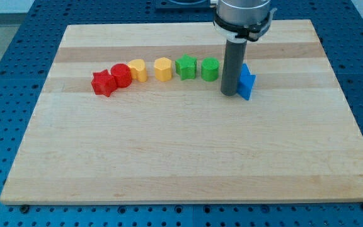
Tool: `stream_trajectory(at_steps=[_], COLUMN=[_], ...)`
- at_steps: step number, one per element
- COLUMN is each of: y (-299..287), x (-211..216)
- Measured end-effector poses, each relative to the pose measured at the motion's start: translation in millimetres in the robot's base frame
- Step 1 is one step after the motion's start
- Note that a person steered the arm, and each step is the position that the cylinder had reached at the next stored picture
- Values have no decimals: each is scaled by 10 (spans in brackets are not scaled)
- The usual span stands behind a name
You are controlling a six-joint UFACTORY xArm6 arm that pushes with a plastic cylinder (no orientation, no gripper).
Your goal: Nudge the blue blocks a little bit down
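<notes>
A blue block (246, 81) lies at the right end of a row of blocks on the wooden board (188, 145); it may be two blue blocks close together, their shapes partly hidden by the rod. My tip (229, 94) rests on the board touching the left side of the blue block, between it and a green block (210, 69). The rod covers the blue block's left part.
The row runs leftward: a green cylinder, a green star-like block (186, 66), a yellow block (162, 69), another yellow block (138, 70), a red cylinder (121, 75), a red star (103, 82). The board sits on a blue perforated table (5, 94).
</notes>
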State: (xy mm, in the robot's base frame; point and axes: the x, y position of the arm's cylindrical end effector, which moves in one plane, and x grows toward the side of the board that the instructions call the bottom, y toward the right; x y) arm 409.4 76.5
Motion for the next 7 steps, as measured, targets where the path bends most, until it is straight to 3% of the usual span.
stream_trajectory(at_steps=[4,6,7], y=[40,1016,1493], x=[666,693,475])
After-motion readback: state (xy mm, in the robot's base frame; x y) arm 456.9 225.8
